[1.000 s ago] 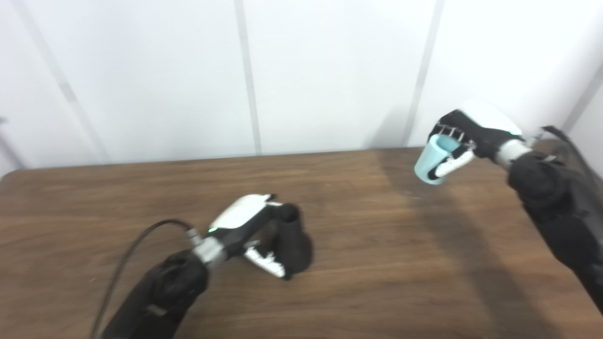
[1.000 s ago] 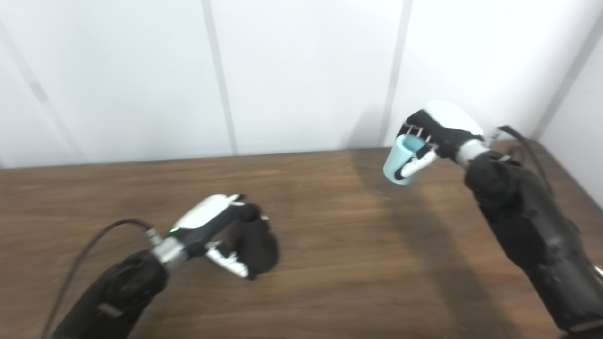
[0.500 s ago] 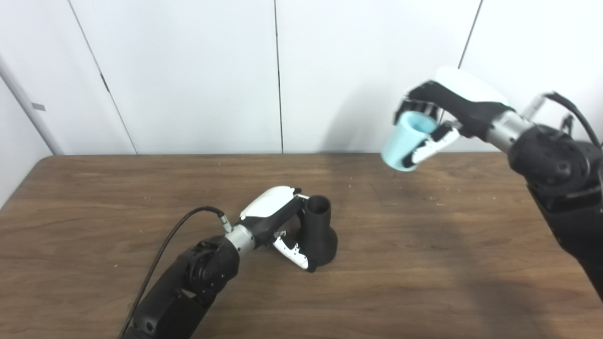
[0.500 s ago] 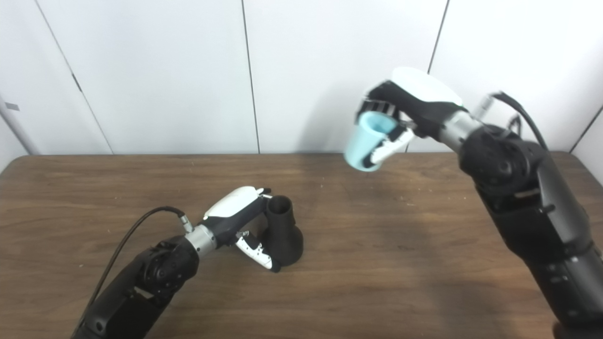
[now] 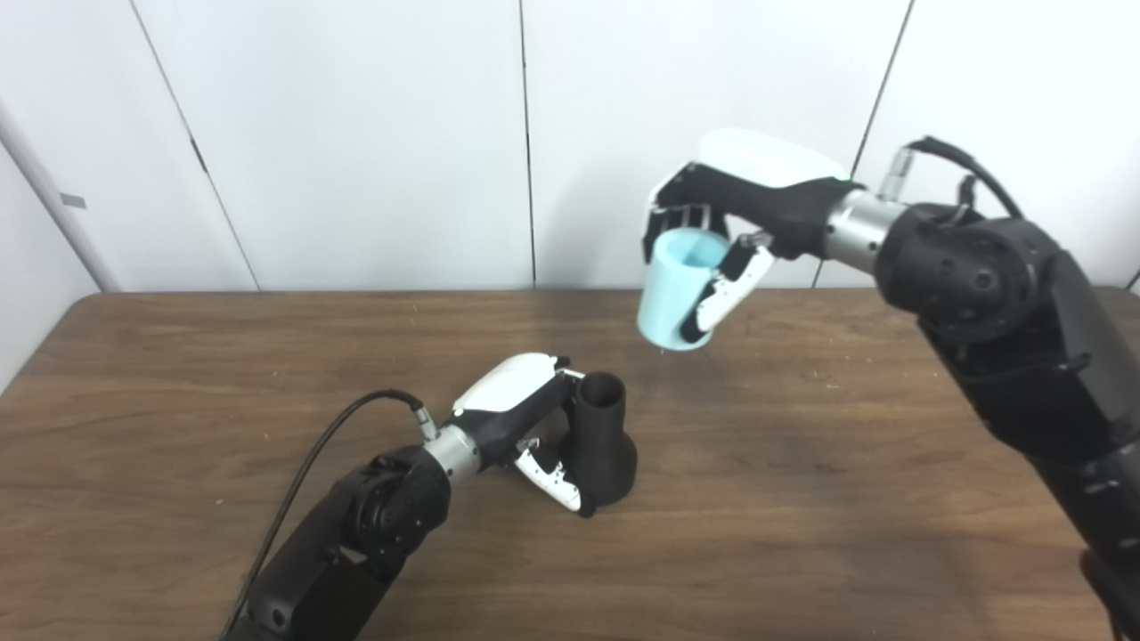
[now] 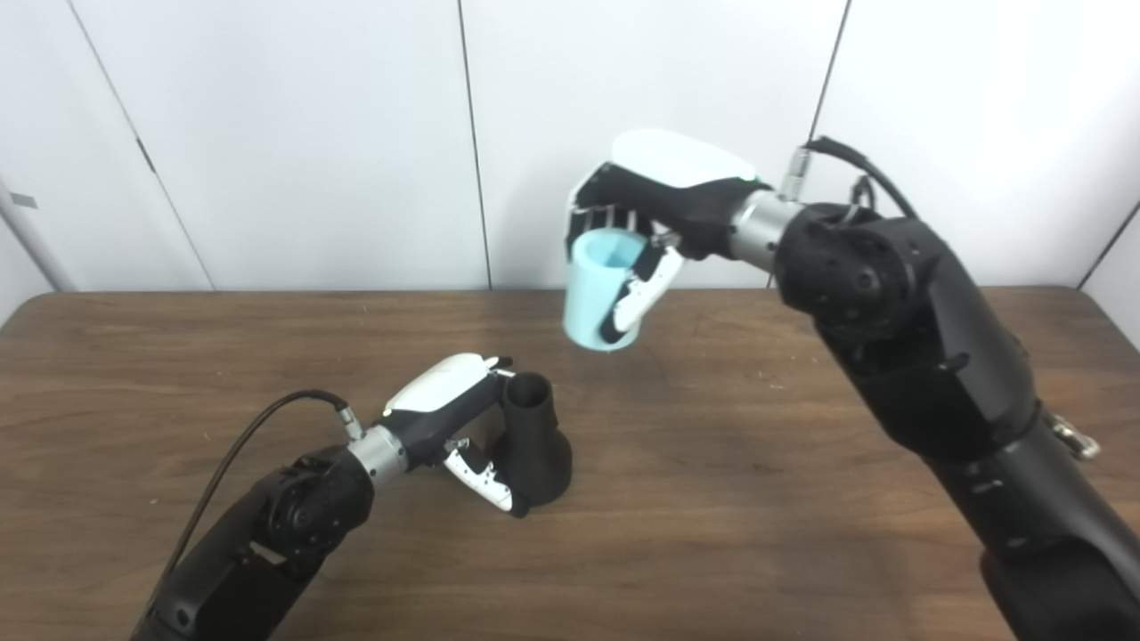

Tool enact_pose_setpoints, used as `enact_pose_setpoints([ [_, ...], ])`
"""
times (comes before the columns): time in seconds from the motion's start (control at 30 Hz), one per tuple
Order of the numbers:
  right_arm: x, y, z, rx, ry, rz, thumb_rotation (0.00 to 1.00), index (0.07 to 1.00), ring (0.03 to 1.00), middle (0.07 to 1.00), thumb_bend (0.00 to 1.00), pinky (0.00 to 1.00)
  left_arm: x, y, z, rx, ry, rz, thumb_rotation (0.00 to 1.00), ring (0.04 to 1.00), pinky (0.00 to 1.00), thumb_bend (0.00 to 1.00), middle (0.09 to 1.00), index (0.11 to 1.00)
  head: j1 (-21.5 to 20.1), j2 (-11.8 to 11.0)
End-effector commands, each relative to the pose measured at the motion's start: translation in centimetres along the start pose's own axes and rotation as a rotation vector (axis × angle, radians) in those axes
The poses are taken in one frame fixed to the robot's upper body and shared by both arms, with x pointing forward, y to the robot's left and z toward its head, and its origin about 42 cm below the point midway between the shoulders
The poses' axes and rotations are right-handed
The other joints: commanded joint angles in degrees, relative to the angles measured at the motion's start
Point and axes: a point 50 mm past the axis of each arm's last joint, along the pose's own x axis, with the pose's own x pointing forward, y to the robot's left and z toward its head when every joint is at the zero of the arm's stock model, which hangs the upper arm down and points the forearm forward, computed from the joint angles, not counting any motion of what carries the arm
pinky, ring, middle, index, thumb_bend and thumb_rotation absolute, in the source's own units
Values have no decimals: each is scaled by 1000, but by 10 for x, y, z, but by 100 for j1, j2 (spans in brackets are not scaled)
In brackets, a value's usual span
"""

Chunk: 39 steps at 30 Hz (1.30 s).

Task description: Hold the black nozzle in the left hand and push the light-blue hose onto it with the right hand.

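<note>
Right now your left hand (image 5: pixel 525 418) sits low on the wooden table (image 5: pixel 802 499), fingers wrapped around the black nozzle (image 5: pixel 601 436). You have the nozzle standing upright on its flared base, resting on the tabletop near the middle, with its narrow open mouth facing up. Your thumb (image 5: pixel 552 472) curls across the front of the wide lower part, and the white back of the hand leans against the neck from the left.

Up above and to the right, your right hand (image 6: pixel 659 214) hangs in the air with the light-blue hose (image 6: pixel 601 289) clamped in it. You see the fingers (image 6: pixel 592 214) hooked over the far side of the rim and the thumb pressed down the near side, so the grip is closed firmly on the piece. It is a short stubby tube, tilted a little, its open upper end showing a pale hollow inside and its lower end pointing down toward the table.

You have the hose clear of the tabletop and clear of the nozzle; the two parts are apart, the hose higher and off to the right of the nozzle's mouth. Behind both arms you have plain white wall panels (image 5: pixel 356 133).
</note>
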Motion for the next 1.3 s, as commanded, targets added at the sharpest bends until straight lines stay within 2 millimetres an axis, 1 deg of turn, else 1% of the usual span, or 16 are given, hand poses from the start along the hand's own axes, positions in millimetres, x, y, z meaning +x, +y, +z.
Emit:
enact_pose_setpoints([
  [0.0, 3, -32, 15, -91, -56, -73, 0, 461, 465, 477, 503, 372, 0, -24, 1, -2, 6, -108, 0, 614, 1000, 526, 481, 486, -5, 9],
  [0.1, 8, -31, 20, -115, -76, -60, 0, 465, 463, 472, 504, 382, 1, -25, 1, 0, 0, -108, 0, 614, 1000, 526, 483, 485, -17, 27],
  [0.17, 11, -30, 25, -131, -82, -48, 0, 490, 451, 462, 503, 382, 2, -26, 2, 2, -4, -109, 0, 614, 1000, 526, 483, 484, 0, 31],
  [0.4, 17, -25, 33, -141, -72, -15, 0, 520, 434, 470, 500, 339, 2, -29, 3, 4, -8, -111, 0, 614, 1000, 526, 477, 487, 16, 51],
  [0.47, 18, -23, 35, -140, -73, -12, 0, 492, 451, 480, 502, 346, 2, -29, 3, 3, -9, -111, 0, 614, 1000, 526, 477, 487, 20, 63],
  [0.5, 19, -21, 36, -141, -76, -10, 0, 510, 442, 465, 501, 351, 2, -30, 4, 2, -10, -111, 0, 614, 1000, 526, 477, 487, 20, 63],
  [0.57, 21, -17, 37, -136, -82, -5, 0, 503, 436, 479, 501, 340, 2, -31, 5, 1, -10, -111, 0, 613, 1000, 526, 477, 487, 20, 70],
  [0.6, 21, -14, 38, -131, -85, -2, 0, 475, 451, 484, 502, 352, 3, -31, 5, 1, -11, -111, 0, 615, 1000, 526, 477, 486, 13, 76],
  [0.63, 22, -13, 39, -128, -87, 0, 0, 466, 459, 485, 503, 360, 3, -31, 5, 1, -11, -111, 0, 615, 1000, 526, 478, 486, 13, 76],
  [0.8, 24, -6, 43, -87, -94, 5, 0, 461, 464, 479, 504, 368, 3, -30, 6, 5, -9, -111, 0, 616, 1000, 526, 480, 486, -20, 86],
  [1.07, 27, 7, 43, -44, -103, 8, 0, 460, 467, 473, 504, 380, 2, -30, 7, 8, -11, -108, 0, 616, 1000, 526, 480, 486, -2, 111],
  [1.27, 27, 24, 39, -21, -93, 16, 0, 459, 466, 472, 504, 380, 4, -28, 8, 7, -10, -106, 0, 616, 1000, 526, 480, 486, -2, 124],
])
